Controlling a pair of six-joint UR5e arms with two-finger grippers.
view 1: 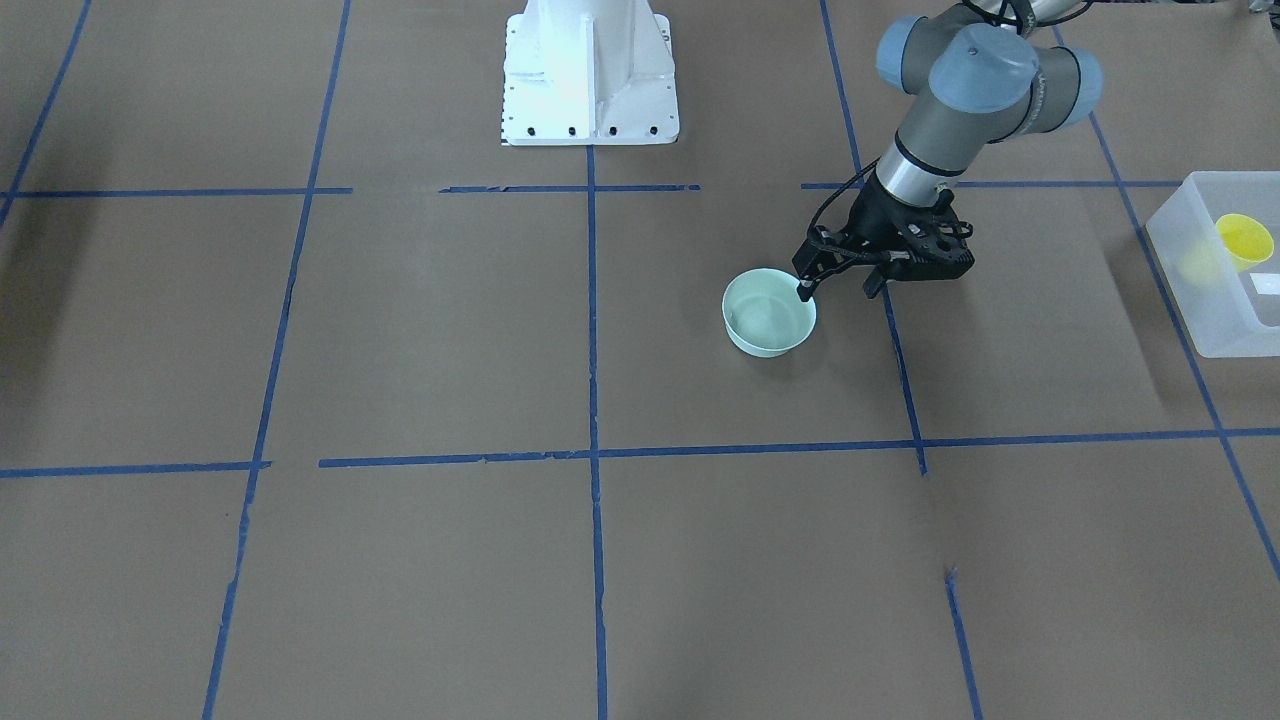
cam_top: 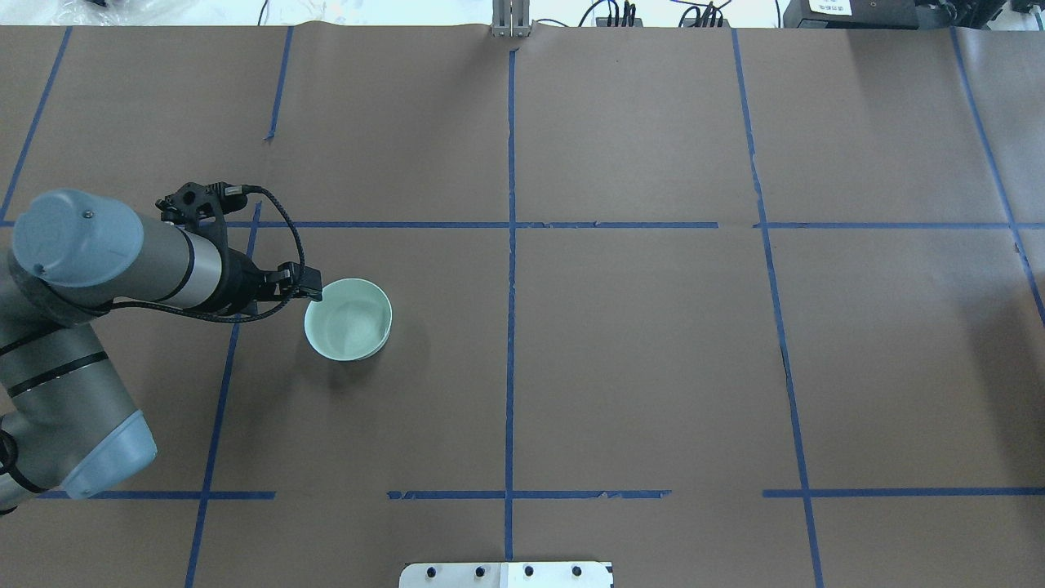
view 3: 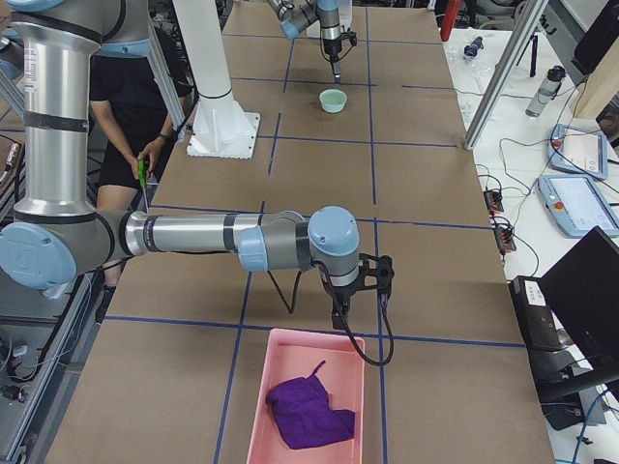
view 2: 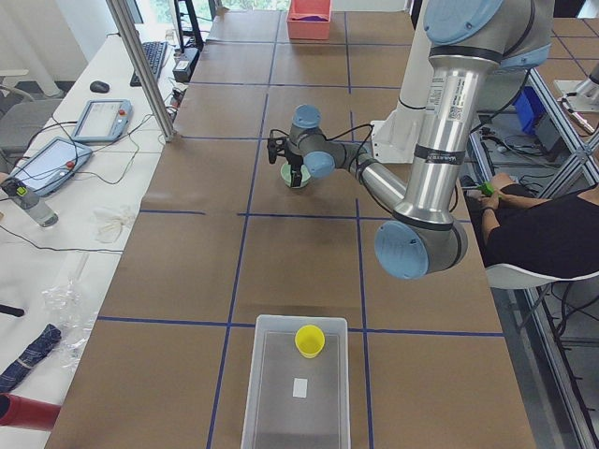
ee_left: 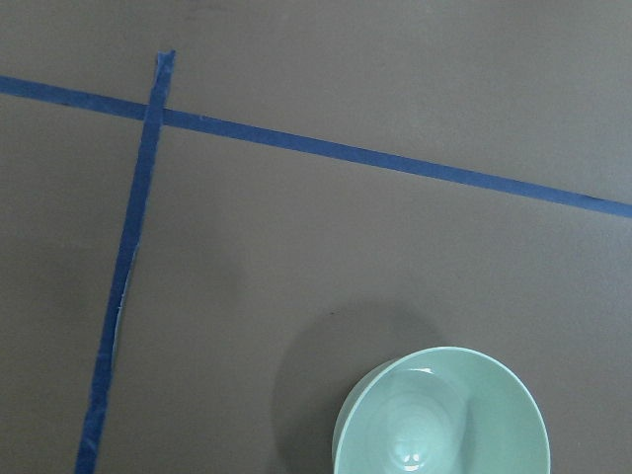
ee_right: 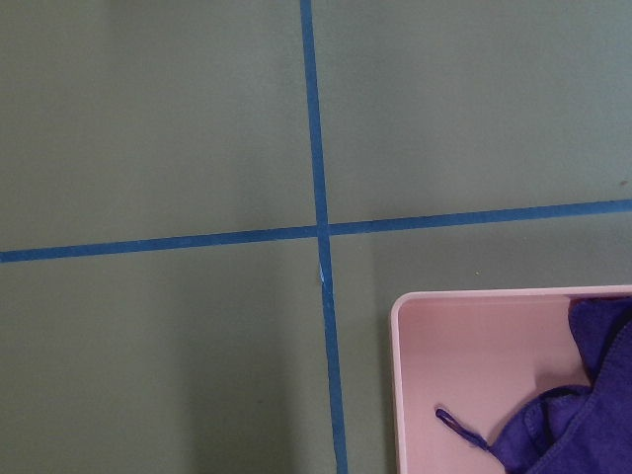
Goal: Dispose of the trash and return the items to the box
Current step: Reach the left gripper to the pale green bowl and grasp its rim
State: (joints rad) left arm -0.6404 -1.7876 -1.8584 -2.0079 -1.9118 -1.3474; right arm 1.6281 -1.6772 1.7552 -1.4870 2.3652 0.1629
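My left arm [view 1: 955, 110]: extended from my left side, forearm sloping down, wrist bent.
My left claw [view 1: 838, 290]: pointing down, held low, jaws spread wide, fingers [view 1: 804, 290] well apart.
My right arm [view 3: 193, 234]: forearm stretched out level, wrist turned down at its end.
My right claw [view 3: 340, 315]: hanging tips-down; jaws spread wide, fingers apart.

Open table [cam_top: 653, 367] surrounds the bowl [cam_top: 349, 319] (only the left gripper [view 1: 838, 290] crowds its rim).

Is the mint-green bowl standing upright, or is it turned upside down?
Upright. The bowl has its open mouth facing up, and its empty inside shows from above.
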